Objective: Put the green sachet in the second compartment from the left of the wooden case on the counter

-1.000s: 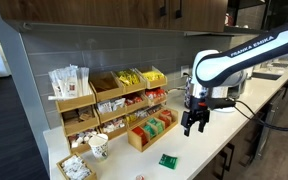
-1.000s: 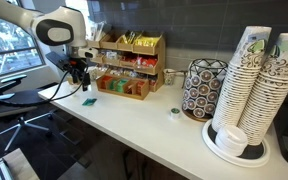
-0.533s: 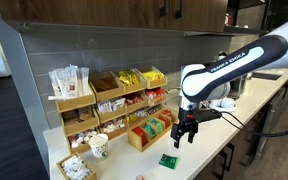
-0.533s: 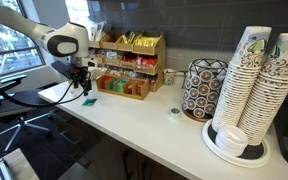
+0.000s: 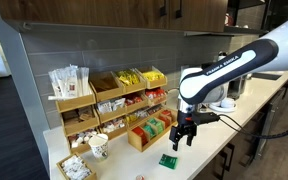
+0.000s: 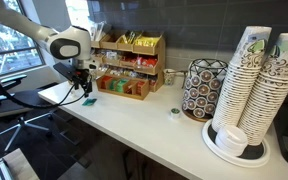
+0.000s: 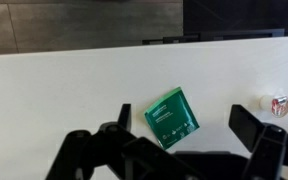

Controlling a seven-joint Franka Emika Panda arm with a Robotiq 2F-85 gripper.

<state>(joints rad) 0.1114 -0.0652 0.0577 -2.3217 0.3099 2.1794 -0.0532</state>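
The small, flat, bright-green square sachet [image 7: 171,115] lies on the long, smooth, pale off-white counter [image 6: 144,125]; it is near the front edge, out in the open, touching nothing else. I think that open spot is good, because the claw can come straight down with nothing in its way.

The black two-fingered gripper [image 5: 185,134] hangs just above the sachet and points down; its fingers [image 7: 114,128] are spread wide apart and hold nothing. In the wrist view the packet sits right between them, turned a bit crooked (like a kite, one corner up); a small twist of the wrist may help.

The big white robot arm [image 5: 229,65] reaches in from the right, bends over and drops its wrist straight down over the packet.

Farther back and a little to the left stands the low, long, light-wood case [image 5: 152,128] full of coloured packets; behind it is a taller wooden tiered rack [image 5: 109,100]. The second slot from the case's left end [image 5: 146,131] is where the sachet should go; it looks narrow, so I guess the packet must slip in on its edge.

The grab is not done yet; a thin, flat thing on a smooth top may slide away.
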